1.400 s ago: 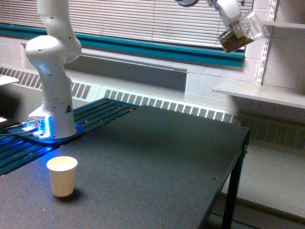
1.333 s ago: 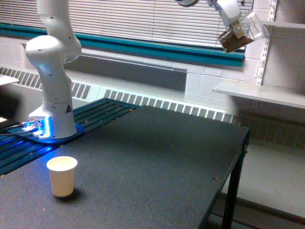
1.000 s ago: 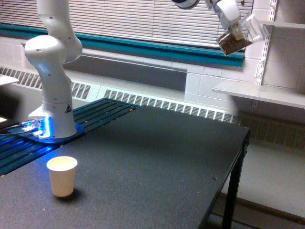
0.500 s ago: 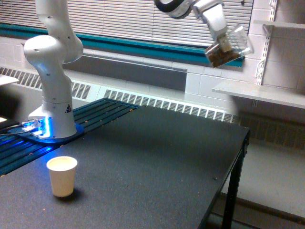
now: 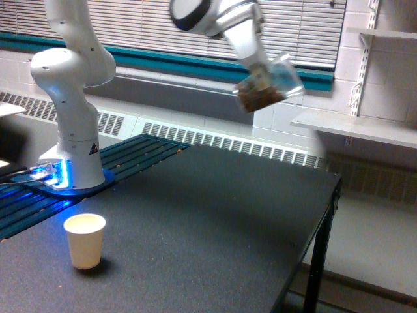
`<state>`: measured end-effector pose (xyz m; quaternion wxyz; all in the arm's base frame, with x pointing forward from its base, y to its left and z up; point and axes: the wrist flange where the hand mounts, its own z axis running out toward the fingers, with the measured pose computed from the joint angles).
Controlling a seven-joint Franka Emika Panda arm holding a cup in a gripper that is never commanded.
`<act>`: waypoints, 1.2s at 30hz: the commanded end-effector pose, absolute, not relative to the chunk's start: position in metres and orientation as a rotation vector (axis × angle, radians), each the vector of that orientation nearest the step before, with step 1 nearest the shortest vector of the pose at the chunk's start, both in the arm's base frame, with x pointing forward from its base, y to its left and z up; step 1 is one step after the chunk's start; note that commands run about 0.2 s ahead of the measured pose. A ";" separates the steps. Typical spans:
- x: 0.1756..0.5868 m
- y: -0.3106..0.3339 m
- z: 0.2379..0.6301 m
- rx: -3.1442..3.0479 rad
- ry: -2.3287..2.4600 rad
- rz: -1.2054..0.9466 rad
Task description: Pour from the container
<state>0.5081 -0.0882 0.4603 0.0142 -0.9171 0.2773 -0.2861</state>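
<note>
clear cup [image 5: 268, 90] with brown bits: high, upper middle of frame, tipped | pincer [image 5: 260, 75]: pinching it | paper cup [image 5: 85, 240]: lower left on counter [image 5: 215, 228], far down-left.

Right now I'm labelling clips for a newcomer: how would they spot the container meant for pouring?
Start at the white robot arm on the exterior view's left and follow it up to its gripper, high above the black table. It holds the container, tilted, clear, with brown bits inside, unlike the off-white paper cup standing on the table.
</note>
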 end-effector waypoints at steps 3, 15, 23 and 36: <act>0.461 -0.145 0.442 -2.935 0.857 -0.908; 0.385 -0.197 0.400 -2.991 0.921 -0.825; 0.335 -0.215 0.373 -3.017 0.977 -0.743; 0.279 -0.240 0.349 -3.052 1.068 -0.664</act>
